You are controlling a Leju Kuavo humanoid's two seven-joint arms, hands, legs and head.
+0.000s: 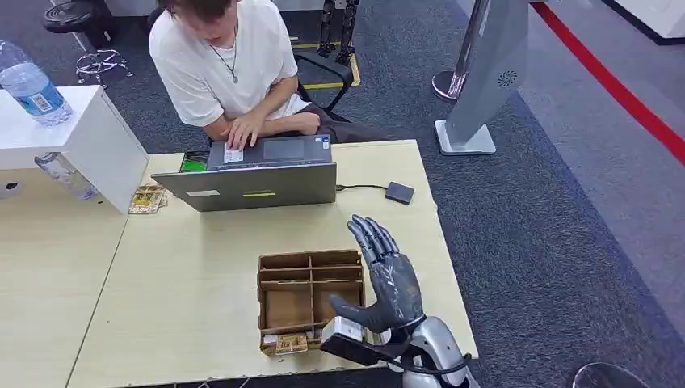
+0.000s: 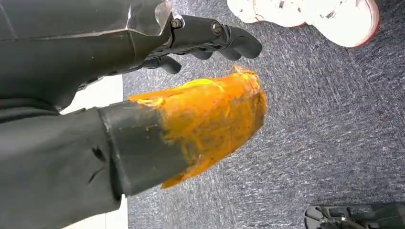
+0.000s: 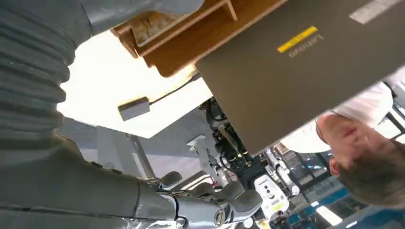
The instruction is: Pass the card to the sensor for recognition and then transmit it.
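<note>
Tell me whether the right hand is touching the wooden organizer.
No. In the head view the right hand overlaps the wooden organizer's edge, but it is raised above it.

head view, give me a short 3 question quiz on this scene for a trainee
1. True or false: the right hand holds a card.
2. Where does the small dark sensor box lie?
A. inside the wooden tray
B. on the table, on the right side of the laptop, joined to it by a cable
C. on the white cabinet
3. Fill in: cards lie in the ____ compartment of the wooden tray, at its edge closest to the robot.

Key
1. False: its fingers are spread and it holds nothing, raised beside the tray.
2. B; the laptop sits in front of the person.
3. Front: the cards sit there.
</note>
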